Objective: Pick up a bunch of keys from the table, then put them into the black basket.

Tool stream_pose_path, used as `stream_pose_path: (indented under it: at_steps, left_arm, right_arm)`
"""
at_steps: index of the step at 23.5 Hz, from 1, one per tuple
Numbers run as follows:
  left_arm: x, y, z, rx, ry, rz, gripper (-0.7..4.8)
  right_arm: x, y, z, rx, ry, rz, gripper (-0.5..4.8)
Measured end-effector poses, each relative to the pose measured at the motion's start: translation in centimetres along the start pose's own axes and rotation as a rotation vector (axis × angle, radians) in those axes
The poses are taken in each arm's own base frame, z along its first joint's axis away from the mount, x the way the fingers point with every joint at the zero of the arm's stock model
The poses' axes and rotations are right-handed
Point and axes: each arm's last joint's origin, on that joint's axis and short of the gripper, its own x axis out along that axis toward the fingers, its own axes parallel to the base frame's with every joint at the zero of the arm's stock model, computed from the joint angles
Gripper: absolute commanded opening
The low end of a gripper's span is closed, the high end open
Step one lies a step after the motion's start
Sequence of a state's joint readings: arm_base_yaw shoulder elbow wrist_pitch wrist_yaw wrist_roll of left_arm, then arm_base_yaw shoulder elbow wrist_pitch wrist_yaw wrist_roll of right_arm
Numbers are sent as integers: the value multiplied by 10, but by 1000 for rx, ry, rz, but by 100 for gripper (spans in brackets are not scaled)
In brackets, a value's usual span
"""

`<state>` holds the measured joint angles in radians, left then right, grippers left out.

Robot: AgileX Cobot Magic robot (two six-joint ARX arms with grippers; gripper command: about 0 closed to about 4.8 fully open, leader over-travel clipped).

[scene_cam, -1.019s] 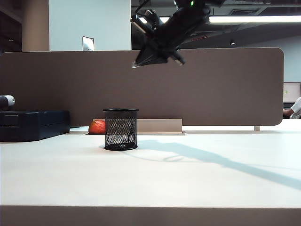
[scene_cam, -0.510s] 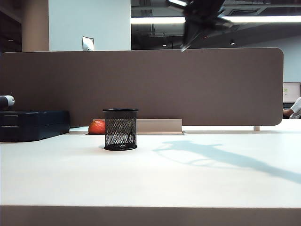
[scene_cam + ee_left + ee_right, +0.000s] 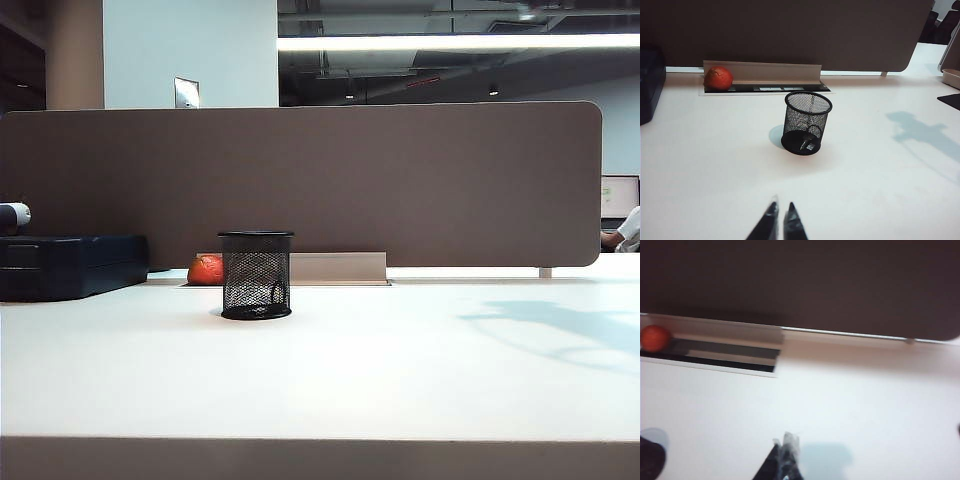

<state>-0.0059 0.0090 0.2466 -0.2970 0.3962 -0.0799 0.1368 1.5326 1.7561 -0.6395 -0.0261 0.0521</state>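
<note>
Since the earlier exterior pictures, the dark arm that hung above the partition has been carried up and out of that view; only its pale shadow is left on the right side of the table [image 3: 400, 380].

The bunch of keys [image 3: 807, 141] is seen lying on the floor of the black basket [image 3: 808, 122], so the task is judged to be done in substance; nothing belonging to it remains on the table, and only the parking of the arms appears to be left.

The left tool [image 3: 780, 214] is shown with its two tips pressed together and nothing between them, held over bare table well short of the basket. The right tool [image 3: 784, 450] is likewise seen closed and empty, over bare table to the right of the basket.

From the exterior view neither tool can be seen, and the keys are made out only dimly through the mesh. From the left wrist view the basket is looked into from above, so the keys and black fob are plain. The orange ball [image 3: 206, 269] behind the basket appears in all three views, and the dark case [image 3: 72, 265] is clear only in the exterior one. The right wrist picture is blurred, and only a dark corner that may be the basket is caught at its edge.
</note>
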Motion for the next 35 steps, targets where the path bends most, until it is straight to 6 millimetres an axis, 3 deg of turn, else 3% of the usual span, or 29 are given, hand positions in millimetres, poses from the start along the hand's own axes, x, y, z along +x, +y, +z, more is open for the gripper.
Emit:
stream_pose_path:
  at_steps: [5, 12, 20, 26, 28, 35]
  left_arm:
    - [0, 0, 0, 0, 0, 3, 25]
    - [0, 5, 0, 0, -12, 165, 25]
    - [-1, 6, 0, 0, -15, 197, 24]
    - [-1, 6, 0, 0, -15, 198, 24]
    - [0, 6, -2, -2, -8, 199, 24]
    - [0, 6, -2, -3, -4, 199, 24]
  right_arm:
    - [-38, -31, -33, 42, -69, -99, -9]
    - [-77, -32, -93, 60, -176, -119, -9]
    - [-86, -31, -168, 135, -235, -105, -9]
    - [-91, -30, -204, 142, -225, -105, -9]
    - [-97, -29, -225, 141, -245, -105, -9]
    - [-108, -27, -258, 132, -340, -101, -9]
